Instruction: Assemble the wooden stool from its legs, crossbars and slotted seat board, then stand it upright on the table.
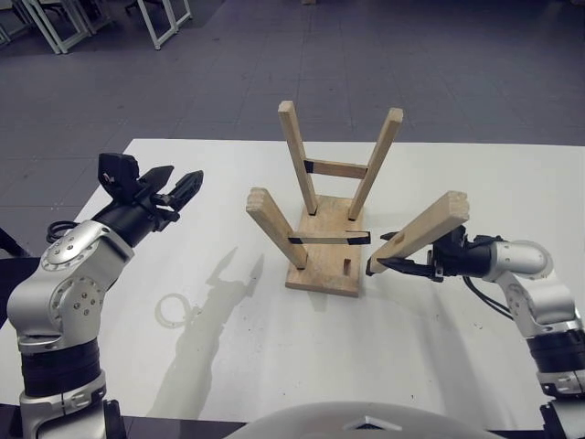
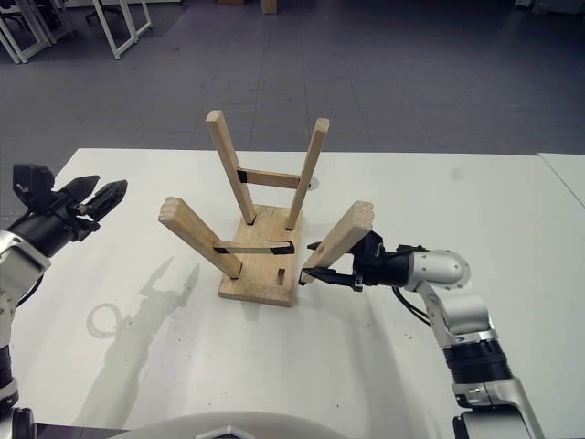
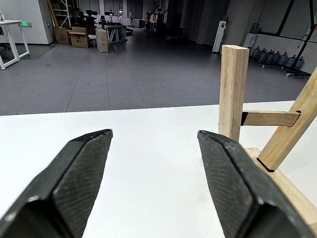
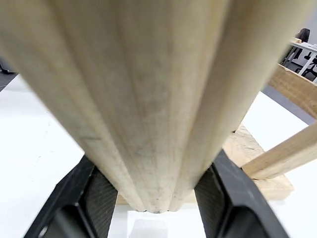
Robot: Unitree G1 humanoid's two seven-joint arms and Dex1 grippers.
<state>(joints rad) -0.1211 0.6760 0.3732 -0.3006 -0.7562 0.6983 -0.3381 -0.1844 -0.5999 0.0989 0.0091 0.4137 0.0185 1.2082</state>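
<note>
The slotted seat board (image 1: pixel 322 274) lies flat at the table's middle. Two legs (image 1: pixel 298 155) stand in it at the back, joined by a crossbar (image 1: pixel 336 168). A third leg (image 1: pixel 274 225) leans in the front left slot with a thin crossbar (image 1: pixel 329 239) sticking out to the right. My right gripper (image 1: pixel 402 266) is shut on the fourth leg (image 1: pixel 422 230), held tilted just right of the board, its lower end near the free crossbar tip. My left gripper (image 1: pixel 178 186) hangs open above the table, left of the stool, holding nothing. In the left wrist view its fingers (image 3: pixel 233 183) frame bare table.
A ring-shaped shadow of my left arm's cable lies on the white table (image 1: pixel 439 357) at the front left. The table's far edge runs behind the stool, with grey floor and desk frames (image 1: pixel 64 23) beyond.
</note>
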